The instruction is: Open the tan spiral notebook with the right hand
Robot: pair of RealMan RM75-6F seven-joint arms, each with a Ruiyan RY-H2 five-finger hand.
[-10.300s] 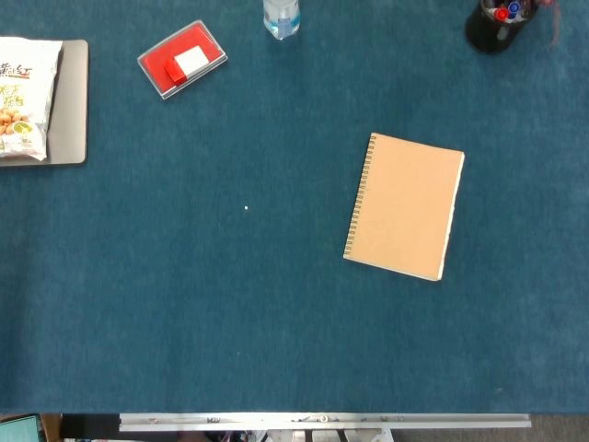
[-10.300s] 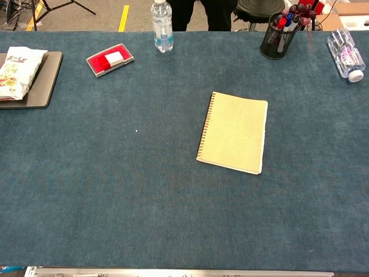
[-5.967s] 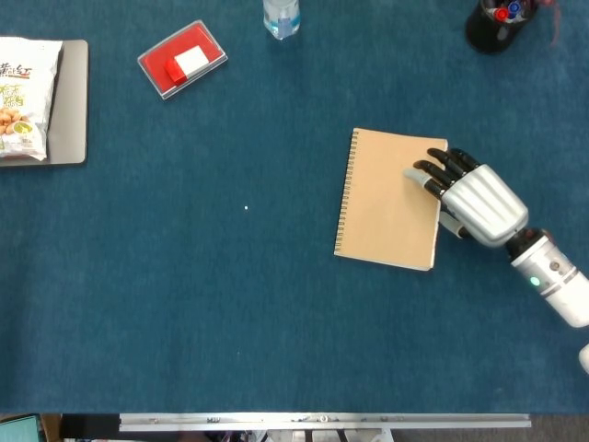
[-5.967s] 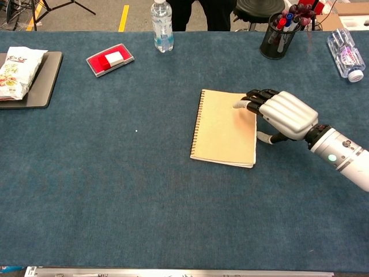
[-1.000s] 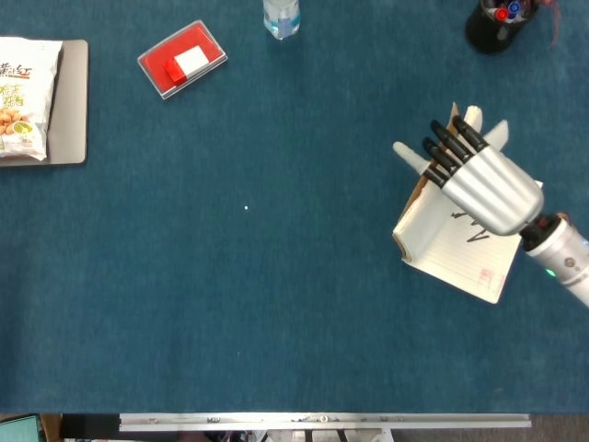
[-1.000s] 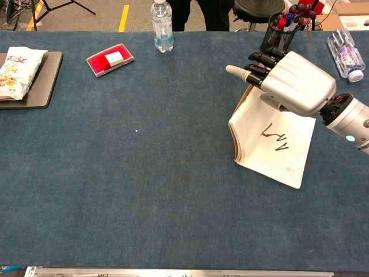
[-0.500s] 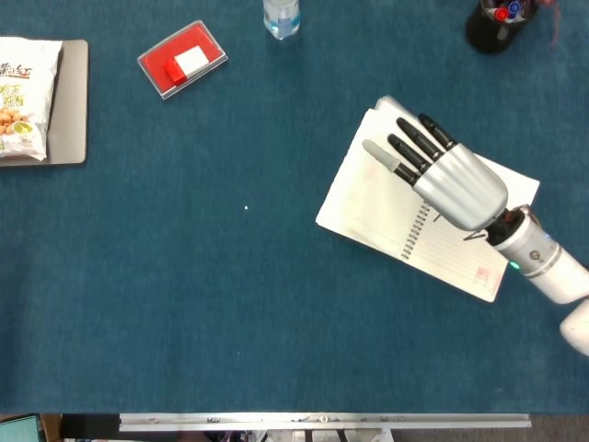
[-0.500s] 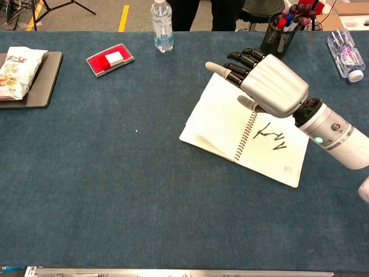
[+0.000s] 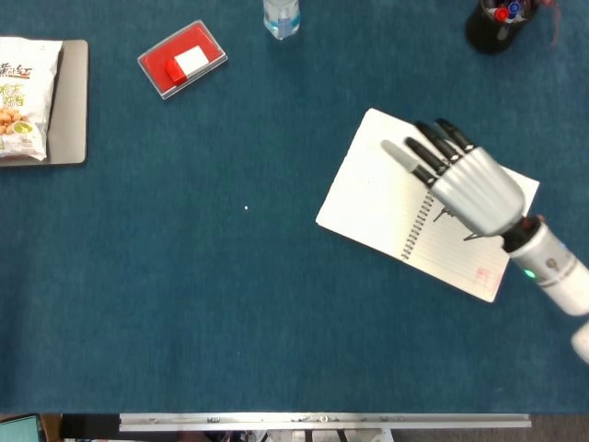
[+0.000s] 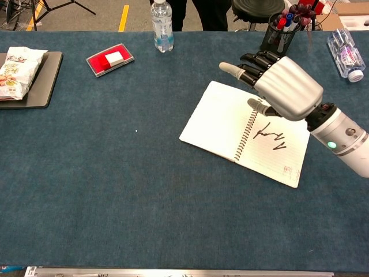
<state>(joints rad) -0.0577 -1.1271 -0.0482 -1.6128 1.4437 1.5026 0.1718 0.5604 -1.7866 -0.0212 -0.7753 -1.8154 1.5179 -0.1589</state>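
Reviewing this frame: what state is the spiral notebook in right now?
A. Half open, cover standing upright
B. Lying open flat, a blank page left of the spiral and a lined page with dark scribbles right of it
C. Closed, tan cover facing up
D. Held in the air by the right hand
B: the notebook lies spread flat on the table, handwriting on its lined page, while the right hand hovers over it with fingers extended, holding nothing.

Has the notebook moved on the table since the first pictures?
Yes. The notebook now lies open and turned at a slant, its right edge further right, nearer below the pen holder.
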